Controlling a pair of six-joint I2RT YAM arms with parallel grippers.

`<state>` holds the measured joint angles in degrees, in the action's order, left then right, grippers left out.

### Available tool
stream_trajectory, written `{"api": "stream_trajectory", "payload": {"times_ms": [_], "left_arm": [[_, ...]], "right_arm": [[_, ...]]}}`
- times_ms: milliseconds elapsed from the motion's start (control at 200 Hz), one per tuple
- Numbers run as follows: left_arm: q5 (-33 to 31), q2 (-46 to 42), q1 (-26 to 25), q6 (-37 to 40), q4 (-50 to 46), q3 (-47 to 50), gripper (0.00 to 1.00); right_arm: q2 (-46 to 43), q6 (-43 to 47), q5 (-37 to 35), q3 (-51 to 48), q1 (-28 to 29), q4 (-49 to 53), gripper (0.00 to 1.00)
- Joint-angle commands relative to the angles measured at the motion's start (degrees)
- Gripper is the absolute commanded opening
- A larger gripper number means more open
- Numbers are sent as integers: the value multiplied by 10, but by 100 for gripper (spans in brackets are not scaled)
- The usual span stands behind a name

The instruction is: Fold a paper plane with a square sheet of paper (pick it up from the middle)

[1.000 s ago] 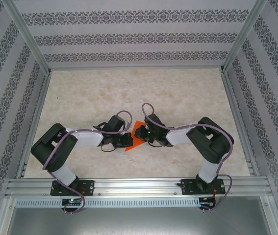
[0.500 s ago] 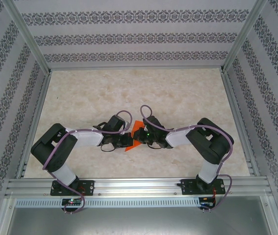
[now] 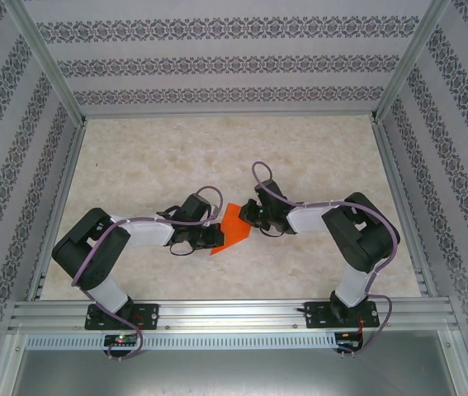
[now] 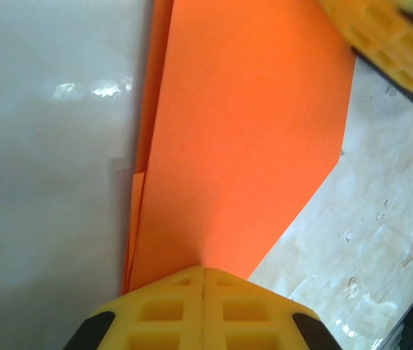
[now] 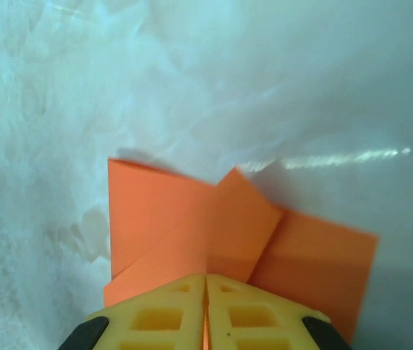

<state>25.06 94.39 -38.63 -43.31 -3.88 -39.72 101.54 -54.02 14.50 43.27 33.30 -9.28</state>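
**Folded orange sheet pinched from both sides**

The orange paper sheet (image 3: 234,228), folded into overlapping flaps, is found at the middle of the marble-patterned table (image 3: 217,148), between the two arms. Whether it rests on the surface or is lifted off it cannot be told.

The left gripper (image 3: 214,236) is placed at the sheet's left side. In the left wrist view its yellow fingers (image 4: 155,317) are pressed together, and the paper is seen running out from between them, with layered edges along its left.

The right gripper (image 3: 252,219) is placed at the sheet's right corner. In the right wrist view its fingers (image 5: 155,319) are pressed together on the paper's near edge, with a sliver of orange caught in the seam and a pointed flap just ahead.
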Motion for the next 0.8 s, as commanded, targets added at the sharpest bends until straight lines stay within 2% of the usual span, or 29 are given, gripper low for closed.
{"api": "stream_trajectory", "payload": {"times_ms": [0,305,450,629,794], "left_arm": [[-40,17,1,18,-77,17,0],[-36,21,1,21,-78,16,0],[-34,22,1,23,-79,15,0],[-30,23,1,22,-75,12,0],[-25,26,1,21,-73,6,0]], "right_arm": [[16,29,-16,-3,-42,-6,11],[30,53,7,21,-90,11,11],[-4,57,27,21,-93,13,13],[-66,51,23,13,-60,22,14],[-45,35,20,20,0,12,14]]}}
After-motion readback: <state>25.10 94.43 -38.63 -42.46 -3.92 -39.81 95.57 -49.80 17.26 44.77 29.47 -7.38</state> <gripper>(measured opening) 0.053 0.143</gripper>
